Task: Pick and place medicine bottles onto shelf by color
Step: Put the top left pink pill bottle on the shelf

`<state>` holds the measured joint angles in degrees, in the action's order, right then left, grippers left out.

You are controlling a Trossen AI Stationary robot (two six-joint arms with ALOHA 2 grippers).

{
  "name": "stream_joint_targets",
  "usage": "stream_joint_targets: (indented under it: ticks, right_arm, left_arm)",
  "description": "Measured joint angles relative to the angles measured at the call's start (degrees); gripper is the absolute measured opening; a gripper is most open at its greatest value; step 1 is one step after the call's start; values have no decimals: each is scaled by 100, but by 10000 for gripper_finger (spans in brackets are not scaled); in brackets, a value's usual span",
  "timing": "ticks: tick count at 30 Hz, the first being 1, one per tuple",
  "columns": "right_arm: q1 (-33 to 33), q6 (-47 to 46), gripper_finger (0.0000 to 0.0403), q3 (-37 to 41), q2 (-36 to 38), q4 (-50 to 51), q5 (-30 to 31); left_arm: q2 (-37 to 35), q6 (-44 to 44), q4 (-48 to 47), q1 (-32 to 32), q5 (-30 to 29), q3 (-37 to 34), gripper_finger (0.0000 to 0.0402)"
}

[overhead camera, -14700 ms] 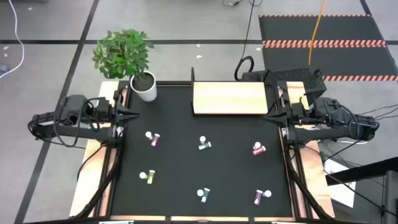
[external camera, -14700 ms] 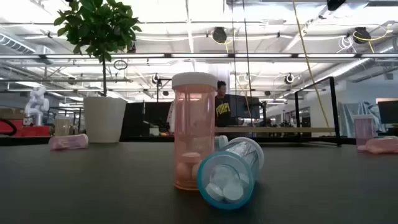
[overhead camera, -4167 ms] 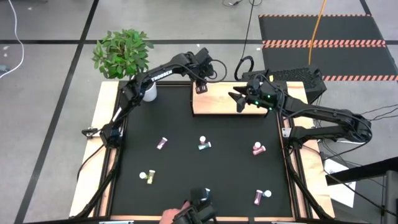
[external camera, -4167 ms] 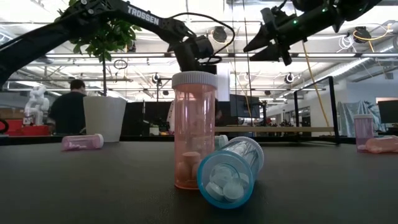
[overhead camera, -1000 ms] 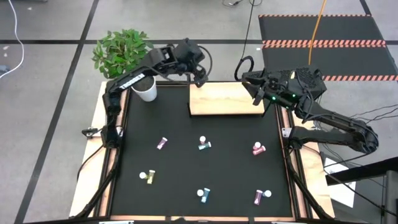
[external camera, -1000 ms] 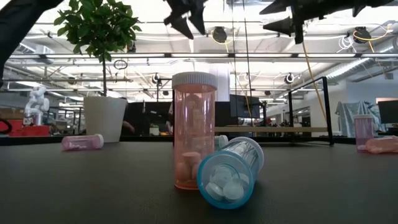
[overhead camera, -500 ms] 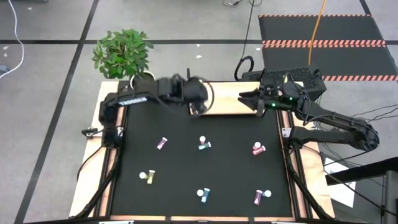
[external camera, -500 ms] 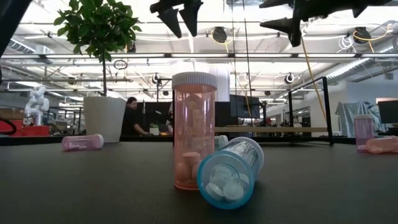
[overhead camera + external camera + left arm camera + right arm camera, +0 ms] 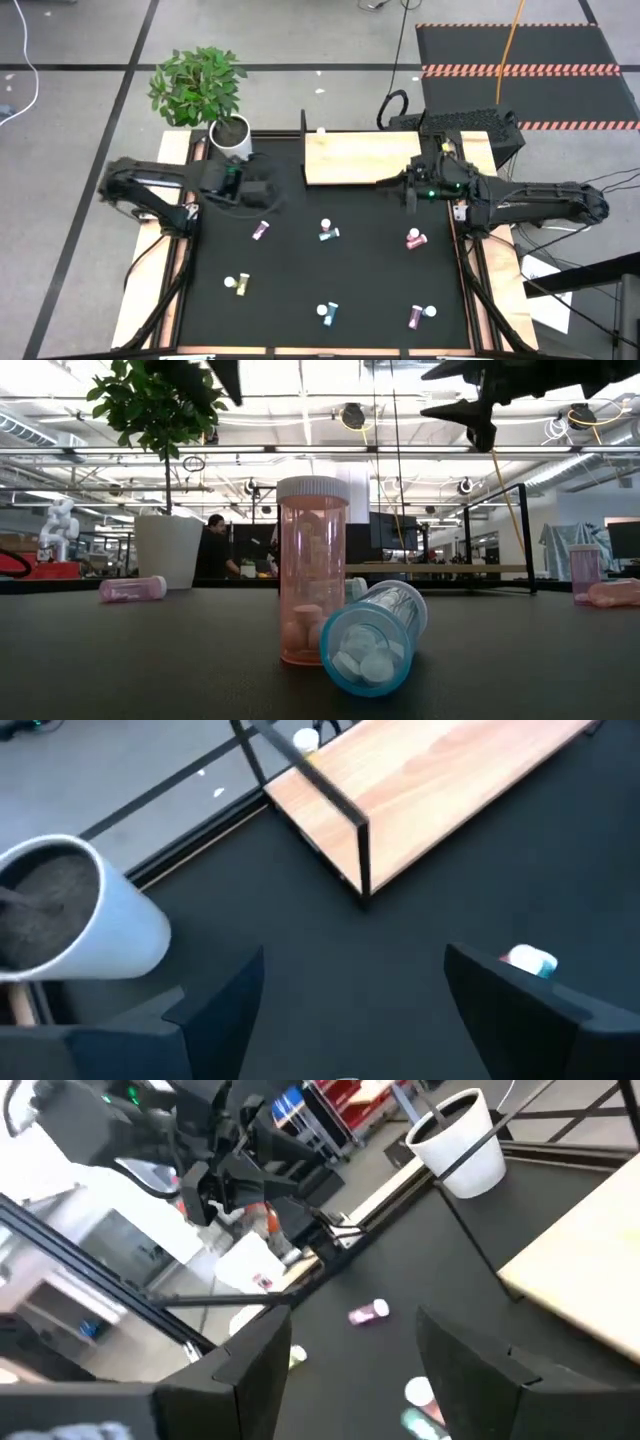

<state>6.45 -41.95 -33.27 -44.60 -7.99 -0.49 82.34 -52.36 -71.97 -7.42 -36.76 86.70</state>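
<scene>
Shelf [image 9: 362, 158] is a flat light-wood board, black-edged, with one small bottle [image 9: 321, 131] at its far edge. In front of it, eleven white-capped medicine bottles [image 9: 329, 232] stand or lie scattered: magenta, teal, yellow-green.

arms: two, dark, slim jointed links
left end effector [image 9: 345, 995]: two flat, broad black fingers with angular edges
right end effector [image 9: 385, 183]: black, tapering to pointed tips
right arm light: small green glow on the wrist, just behind the end effector
cables: thin dark loops along the left arm, apparently
</scene>
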Motion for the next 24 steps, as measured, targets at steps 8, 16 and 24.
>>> stream_joint_targets:
  ticks: [8,16,24]
  right_arm:
    - [-837,-317,208,281,-192,-769,1559]
    - [-1546,-413,208,-5,-1492,-1786,2349]
    - [-2367,-240,208,-1376,-3257,-1804,3336]
  left_arm:
    - [-1136,291,932,-96,169,-1750,310]
    - [-1874,-392,1147,-553,1392,-3385,310]
    - [-1972,-913,1207,-1076,2332,-4361,310]
